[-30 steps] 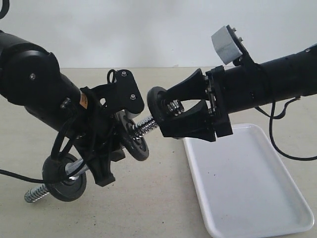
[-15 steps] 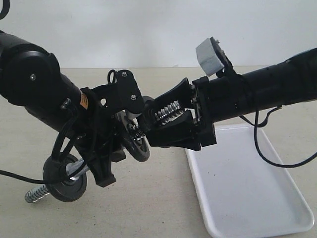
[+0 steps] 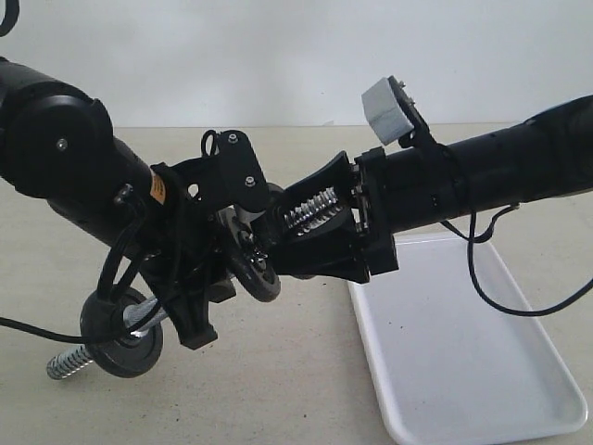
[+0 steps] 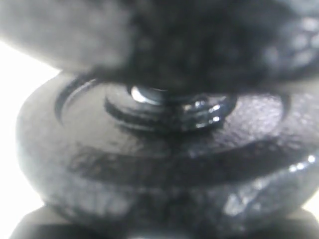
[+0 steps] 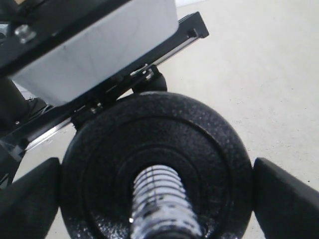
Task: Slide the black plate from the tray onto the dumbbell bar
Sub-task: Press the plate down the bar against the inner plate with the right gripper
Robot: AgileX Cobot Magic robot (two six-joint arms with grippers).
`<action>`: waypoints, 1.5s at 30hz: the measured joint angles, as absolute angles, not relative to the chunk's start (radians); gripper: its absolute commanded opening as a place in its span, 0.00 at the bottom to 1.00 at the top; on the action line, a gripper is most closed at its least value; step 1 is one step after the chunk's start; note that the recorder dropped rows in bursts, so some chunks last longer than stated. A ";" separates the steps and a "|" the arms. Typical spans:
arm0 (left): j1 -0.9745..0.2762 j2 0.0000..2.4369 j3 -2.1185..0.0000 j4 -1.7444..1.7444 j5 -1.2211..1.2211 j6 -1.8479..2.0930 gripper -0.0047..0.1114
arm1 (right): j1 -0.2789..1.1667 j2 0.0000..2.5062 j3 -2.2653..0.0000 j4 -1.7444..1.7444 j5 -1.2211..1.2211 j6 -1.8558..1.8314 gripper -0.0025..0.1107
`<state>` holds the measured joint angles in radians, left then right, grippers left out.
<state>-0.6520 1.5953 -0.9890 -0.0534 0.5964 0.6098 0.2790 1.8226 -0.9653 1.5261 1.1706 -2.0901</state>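
Observation:
My left gripper [image 3: 208,271] is shut on the middle of the dumbbell bar [image 3: 310,209] and holds it tilted, its upper threaded end toward the right arm. One black disc [image 3: 120,336] sits near the bar's low end and another [image 3: 259,276] just above the left fingers. My right gripper [image 3: 275,232] is shut on the black plate [image 5: 204,149], one finger [image 5: 30,199] at each side of its rim. The bar's thread [image 5: 159,199] passes through the plate's hole and reaches back between the right fingers. The left wrist view is a blurred close-up of a disc [image 4: 149,164] on the bar.
The white tray [image 3: 394,408] lies on the beige table at the lower right, under the right arm, with nothing showing in it. A black cable [image 3: 491,297] hangs from the right arm over the tray. The bar's low threaded end [image 3: 63,363] hangs close to the table.
My right gripper has moved left along the bar, carrying the black plate over the threaded end toward the left gripper. More thread now shows between the right fingers. The left arm has stayed still.

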 measured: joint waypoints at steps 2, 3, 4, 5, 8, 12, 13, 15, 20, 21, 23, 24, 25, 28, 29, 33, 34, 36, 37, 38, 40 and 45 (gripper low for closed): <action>-0.652 1.595 -0.989 -0.053 0.596 0.610 0.08 | 0.290 1.823 -0.965 1.528 1.165 -2.090 0.02; -0.652 1.595 -0.989 -0.053 0.596 0.610 0.08 | 0.297 1.823 -0.965 1.530 1.157 -2.090 0.02; -0.652 1.595 -0.989 -0.053 0.596 0.610 0.08 | 0.306 1.823 -0.965 1.532 1.146 -2.090 0.02; -0.652 1.595 -0.989 -0.053 0.603 0.610 0.08 | 0.329 1.824 -0.965 1.534 1.127 -2.090 0.02; -0.652 1.593 -0.989 -0.053 0.614 0.606 0.08 | 0.349 1.824 -0.965 1.548 1.096 -2.090 0.02; -0.652 1.591 -0.989 -0.053 0.620 0.604 0.08 | 0.352 1.824 -0.965 1.552 1.092 -2.090 0.02; -0.652 1.591 -0.989 -0.053 0.620 0.604 0.08 | 0.352 1.824 -0.965 1.552 1.092 -2.090 0.02; -0.652 1.591 -0.989 -0.053 0.620 0.604 0.08 | 0.352 1.824 -0.965 1.552 1.092 -2.090 0.02; -0.652 1.591 -0.989 -0.053 0.621 0.604 0.08 | 0.357 1.824 -0.965 1.550 1.087 -2.090 0.02; -0.652 1.591 -0.989 -0.053 0.621 0.604 0.08 | 0.357 1.824 -0.965 1.550 1.087 -2.090 0.02; -0.652 1.591 -0.989 -0.053 0.621 0.604 0.08 | 0.358 1.824 -0.965 1.550 1.087 -2.090 0.02; -0.652 1.591 -0.989 -0.053 0.621 0.604 0.08 | 0.358 1.824 -0.965 1.550 1.087 -2.090 0.03; -0.652 1.591 -0.989 -0.053 0.621 0.604 0.08 | 0.358 1.824 -0.965 1.550 1.087 -2.090 0.07; -0.652 1.591 -0.989 -0.053 0.621 0.604 0.08 | 0.358 1.824 -0.965 1.550 1.087 -2.090 0.28; -0.652 1.591 -0.989 -0.053 0.621 0.604 0.08 | 0.358 1.824 -0.965 1.550 1.087 -2.090 0.48; -0.652 1.591 -0.989 -0.053 0.621 0.604 0.08 | 0.360 1.824 -0.965 1.550 1.076 -2.060 0.90; -0.652 1.591 -0.989 -0.053 0.621 0.603 0.08 | 0.360 1.824 -0.965 1.550 1.070 -2.038 0.95; -0.652 1.591 -0.989 -0.053 0.612 0.595 0.08 | 0.368 1.824 -0.965 1.550 1.047 -1.982 0.95; -0.650 1.591 -0.989 -0.053 0.610 0.592 0.08 | 0.370 1.824 -0.965 1.550 1.041 -1.971 0.95; -0.650 1.591 -0.989 -0.053 0.610 0.590 0.08 | 0.370 1.824 -0.965 1.550 1.035 -1.961 0.95; -0.650 1.593 -0.989 -0.053 0.610 0.588 0.08 | 0.370 1.824 -0.965 1.550 1.031 -1.952 0.95; -0.650 1.595 -0.989 -0.053 0.606 0.588 0.08 | 0.370 1.824 -0.965 1.550 1.029 -1.946 0.95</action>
<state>-0.6502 1.5948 -0.9890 -0.0534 0.6065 0.5876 0.3696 1.8243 -0.9653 1.5498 1.0287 -1.9458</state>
